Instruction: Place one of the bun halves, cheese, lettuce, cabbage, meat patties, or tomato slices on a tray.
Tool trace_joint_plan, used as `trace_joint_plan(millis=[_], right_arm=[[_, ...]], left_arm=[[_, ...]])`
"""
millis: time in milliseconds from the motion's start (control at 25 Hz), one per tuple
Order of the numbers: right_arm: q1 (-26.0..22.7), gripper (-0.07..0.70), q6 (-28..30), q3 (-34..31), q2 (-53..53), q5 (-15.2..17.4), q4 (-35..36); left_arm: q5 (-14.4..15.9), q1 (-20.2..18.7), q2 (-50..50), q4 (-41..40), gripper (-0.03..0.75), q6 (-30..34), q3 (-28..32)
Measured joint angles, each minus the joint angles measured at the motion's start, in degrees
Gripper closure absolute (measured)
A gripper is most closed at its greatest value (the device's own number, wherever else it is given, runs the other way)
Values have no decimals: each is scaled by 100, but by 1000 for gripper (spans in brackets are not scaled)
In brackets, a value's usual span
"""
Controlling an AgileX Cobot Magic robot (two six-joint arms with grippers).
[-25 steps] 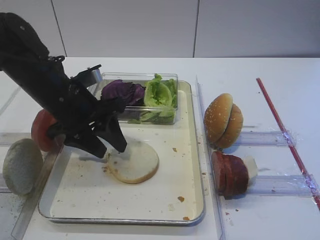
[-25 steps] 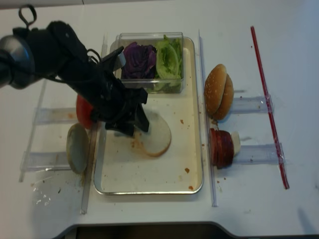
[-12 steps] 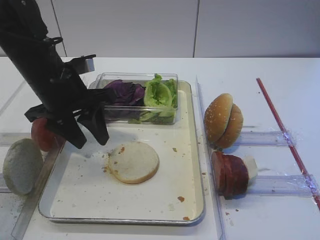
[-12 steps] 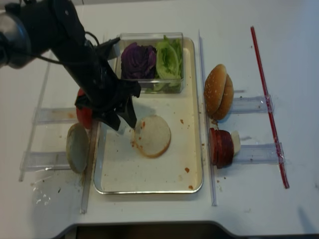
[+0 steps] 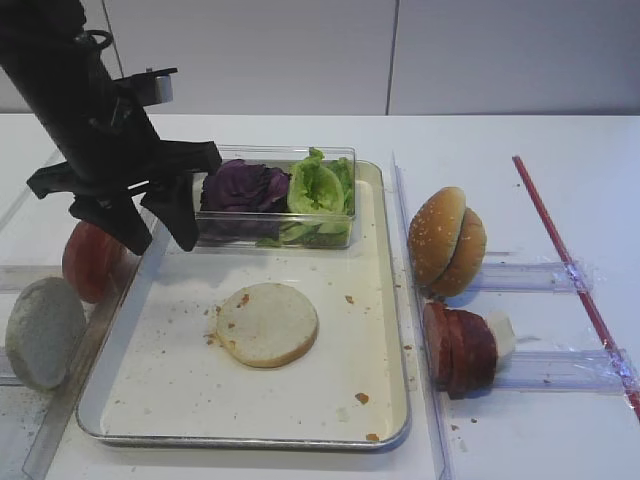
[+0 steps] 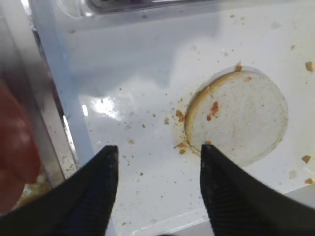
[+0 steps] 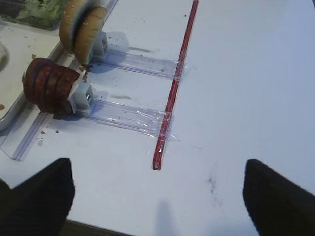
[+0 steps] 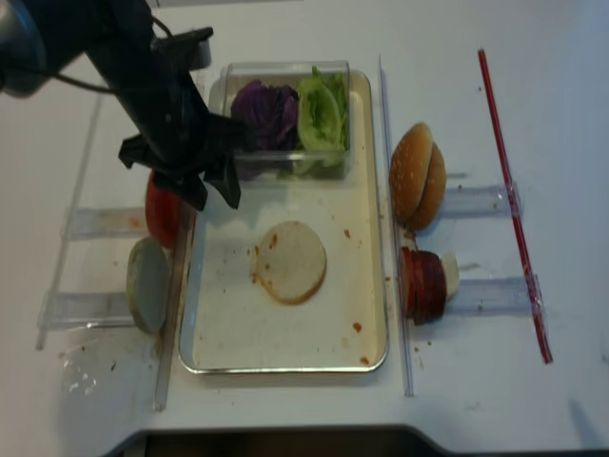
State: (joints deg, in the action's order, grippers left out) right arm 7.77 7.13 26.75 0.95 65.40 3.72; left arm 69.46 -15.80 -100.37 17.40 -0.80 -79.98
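A: Pale bun half [image 5: 266,324] lies flat in the middle of the tray [image 5: 388,400], nothing on top of it.

B: And the left tool [image 5: 145,221]?

A: Jaws wide apart, holding nothing, hanging over the tray's upper left corner, apart from the bun. The right tool [image 7: 157,194] shows only two dark tips at the bottom of its wrist view, spread wide, nothing between them, over bare worktop [image 7: 256,88].

B: So the placing looks done, I'd say. What could go wrong from here?

A: The left tool hangs close to the clear box [image 5: 275,197] of cabbage [image 5: 243,185] and lettuce [image 5: 318,185] at the top of the tray. A careless sideways swing could clip the box's wall and shove it. Dropping straight down could knock the tray rim.

B: Anything else close by?

A: Tomato slice [image 5: 90,260] stands on edge just left of the tray, below the tool, and another bun half [image 5: 42,332] stands lower left. Both look easy to tip if the arm brushes them.

B: And on the right?

A: Sesame bun [image 5: 446,241] and patties [image 5: 460,349] stand on edge in clear holders, right of the tray. A red strip [image 5: 570,265] runs along the worktop beyond them. Nothing blocks the right tool's way there.
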Motion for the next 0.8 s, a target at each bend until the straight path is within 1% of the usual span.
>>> trace_joint_plan(millis=[240, 480, 600, 800], right_arm=[[0, -62, 0, 0, 0, 0, 0], [0, -62, 0, 0, 0, 0, 0], [0, -62, 0, 0, 0, 0, 0], [0, -62, 0, 0, 0, 0, 0]], left_arm=[[39, 0, 313, -335, 353, -109, 0], [74, 13, 759, -1349, 353, -380, 0], [86, 191, 928, -1570, 353, -433, 0], [98, 723, 1241, -1621, 353, -413, 0]])
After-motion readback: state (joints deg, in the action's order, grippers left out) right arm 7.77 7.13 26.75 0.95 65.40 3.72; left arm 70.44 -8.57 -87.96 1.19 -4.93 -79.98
